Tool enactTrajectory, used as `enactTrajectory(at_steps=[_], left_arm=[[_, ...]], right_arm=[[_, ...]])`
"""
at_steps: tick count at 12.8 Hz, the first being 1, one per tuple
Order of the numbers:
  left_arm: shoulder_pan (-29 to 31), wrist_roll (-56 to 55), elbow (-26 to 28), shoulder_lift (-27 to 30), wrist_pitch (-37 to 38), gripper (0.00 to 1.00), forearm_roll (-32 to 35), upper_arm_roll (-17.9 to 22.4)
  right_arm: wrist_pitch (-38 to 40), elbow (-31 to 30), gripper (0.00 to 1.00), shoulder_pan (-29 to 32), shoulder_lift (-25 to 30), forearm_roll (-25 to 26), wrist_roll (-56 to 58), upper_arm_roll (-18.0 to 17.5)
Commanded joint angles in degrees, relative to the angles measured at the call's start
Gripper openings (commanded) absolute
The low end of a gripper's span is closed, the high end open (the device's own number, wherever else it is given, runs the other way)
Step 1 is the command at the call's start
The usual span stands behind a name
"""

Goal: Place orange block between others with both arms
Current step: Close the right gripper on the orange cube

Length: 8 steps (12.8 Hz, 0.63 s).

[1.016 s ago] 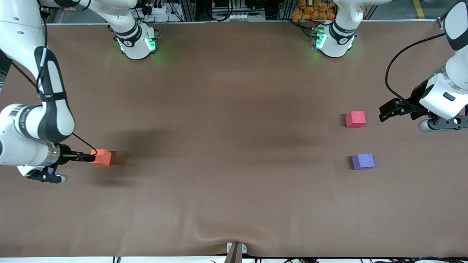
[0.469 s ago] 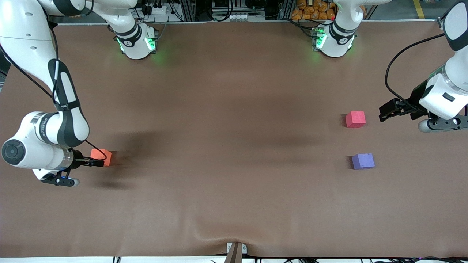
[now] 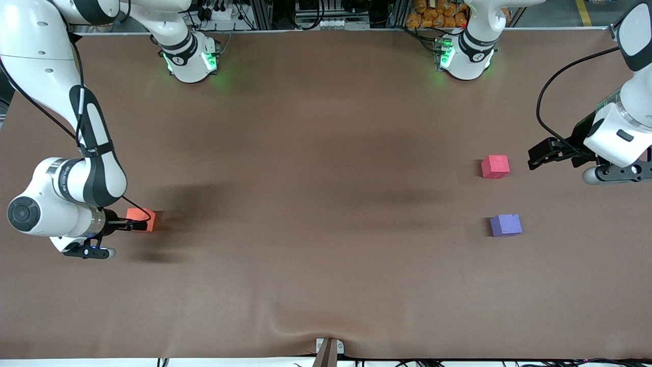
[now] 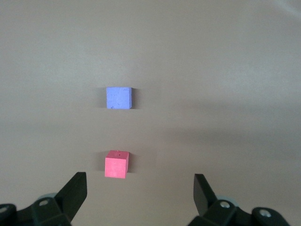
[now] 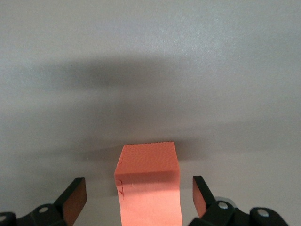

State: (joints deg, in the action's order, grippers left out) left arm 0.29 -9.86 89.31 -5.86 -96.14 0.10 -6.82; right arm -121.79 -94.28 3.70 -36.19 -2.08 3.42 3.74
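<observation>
The orange block (image 3: pixel 146 218) sits on the table near the right arm's end. My right gripper (image 3: pixel 130 224) is low above the block, open. In the right wrist view the orange block (image 5: pixel 149 186) fills the space between the fingers of the right gripper (image 5: pixel 139 194). The pinkish-red cube (image 3: pixel 495 166) and the purple cube (image 3: pixel 506 225) lie apart near the left arm's end, the purple one nearer the front camera. My left gripper (image 3: pixel 536 156) waits open high above the table, holding nothing; the purple cube (image 4: pixel 118 98) shows too.
The brown table cover (image 3: pixel 326 204) is bare between the orange block and the two other cubes. Both arm bases (image 3: pixel 191 58) stand along the table's edge farthest from the front camera. A small bracket (image 3: pixel 328 349) sits at the nearest edge.
The right arm has lowered its open gripper toward the orange block. The left arm and all three cubes have stayed still.
</observation>
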Motion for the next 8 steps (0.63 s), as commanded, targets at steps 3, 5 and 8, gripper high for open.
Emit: enactTrajectory(at_steps=[3, 5, 8], left_arm=[[0.4, 1.8, -0.1, 0.0, 0.2, 1.00, -1.1, 0.0], [0.4, 1.8, 0.0, 0.0, 0.2, 1.00, -1.1, 0.0], [0.4, 1.8, 0.0, -0.1, 0.2, 1.00, -1.0, 0.0]], right_arm=[[0.0, -2.1, 1.00, 0.2, 0.4, 0.9, 2.4, -0.1], [-0.1, -2.2, 1.00, 0.2, 0.4, 0.9, 2.6, -0.1], [-0.6, -2.9, 1.00, 0.1, 0.3, 1.0, 2.6, -0.1]])
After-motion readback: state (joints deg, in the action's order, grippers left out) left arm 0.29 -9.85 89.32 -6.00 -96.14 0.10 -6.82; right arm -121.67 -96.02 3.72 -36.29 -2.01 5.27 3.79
